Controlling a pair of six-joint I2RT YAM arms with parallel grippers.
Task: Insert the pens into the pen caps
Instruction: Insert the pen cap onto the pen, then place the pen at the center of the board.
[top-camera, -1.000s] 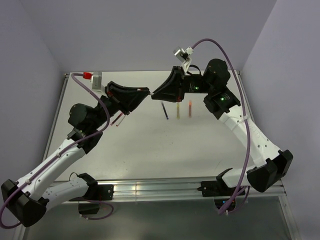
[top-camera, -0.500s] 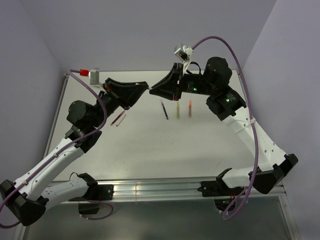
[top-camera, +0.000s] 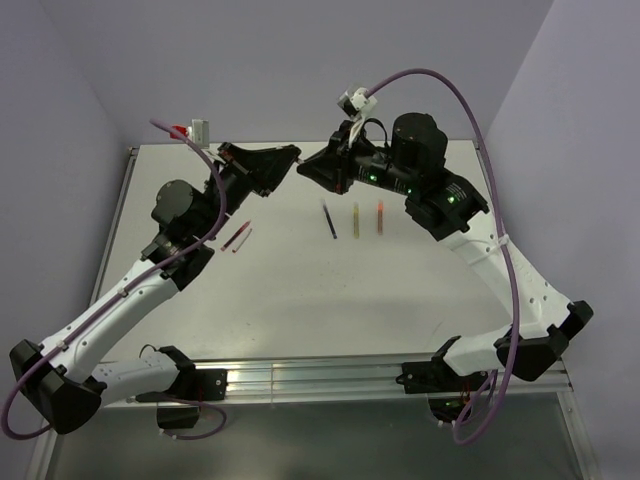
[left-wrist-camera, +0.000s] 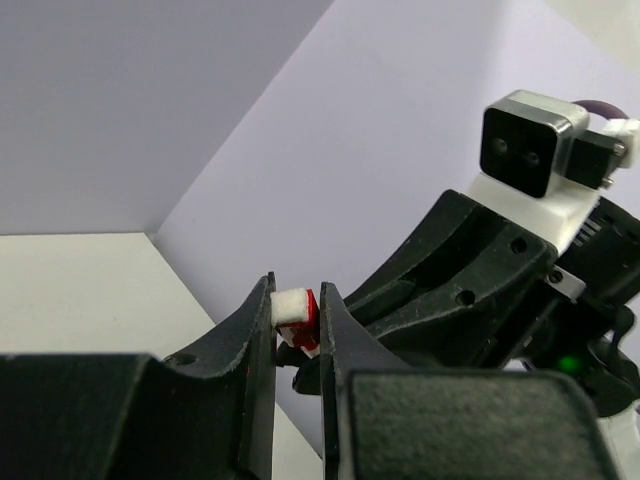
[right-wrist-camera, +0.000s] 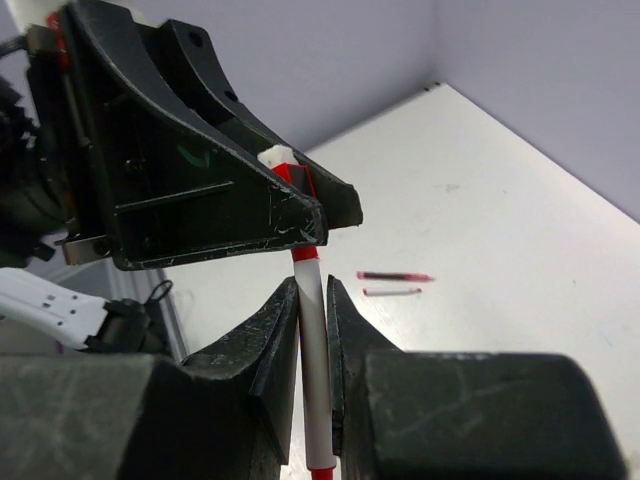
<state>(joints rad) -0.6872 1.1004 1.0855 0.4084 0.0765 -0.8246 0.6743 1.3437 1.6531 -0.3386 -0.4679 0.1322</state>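
Cap: small red-and-white tubular pen cap (left-wrist-camera: 296, 315), centre of the left wrist view, pinched between the left gripper (left-wrist-camera: 297, 298) fingers.
Pen: slim white pen with a red band (right-wrist-camera: 316, 380), lower centre of the right wrist view, clamped by the right gripper (right-wrist-camera: 312, 292), pointing up at the cap.
Hidden: pen's upper end passes behind a left finger; depth in the cap cannot be told.
Loose pens: black pen (top-camera: 329, 220), olive-yellow pen (top-camera: 356, 218) and orange pen (top-camera: 379, 216) side by side, centre of the top view; one dark red pen and one white pen with red ends centre-left.
Surface: matte white tabletop (top-camera: 300, 300).
Room: plain lilac walls (top-camera: 300, 60).
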